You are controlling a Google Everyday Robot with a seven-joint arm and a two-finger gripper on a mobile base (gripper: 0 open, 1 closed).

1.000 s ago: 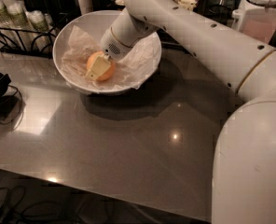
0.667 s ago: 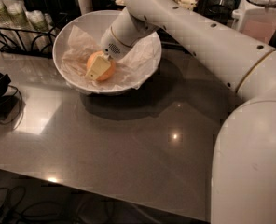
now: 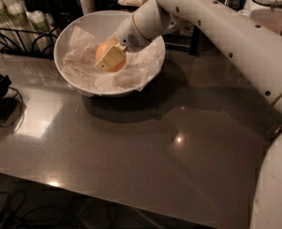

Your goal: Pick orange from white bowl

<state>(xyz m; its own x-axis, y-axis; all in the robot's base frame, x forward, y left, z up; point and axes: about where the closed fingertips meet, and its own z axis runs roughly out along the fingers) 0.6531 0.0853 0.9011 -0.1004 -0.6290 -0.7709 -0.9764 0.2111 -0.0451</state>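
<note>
Reaching into the bowl (image 3: 91, 19), the gripper (image 3: 107, 58) is clamped on the orange (image 3: 102, 50); one pale finger pad (image 3: 111, 57) lies across the fruit's front, the other is hidden behind it; the orange sits between the fingers, above crumpled paper (image 3: 79, 67).

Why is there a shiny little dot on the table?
In the camera view it is light glare on the glossy table; a pale patch shines at left, and the white bowl, where the gripper holds the orange, casts a dark shadow.
</note>
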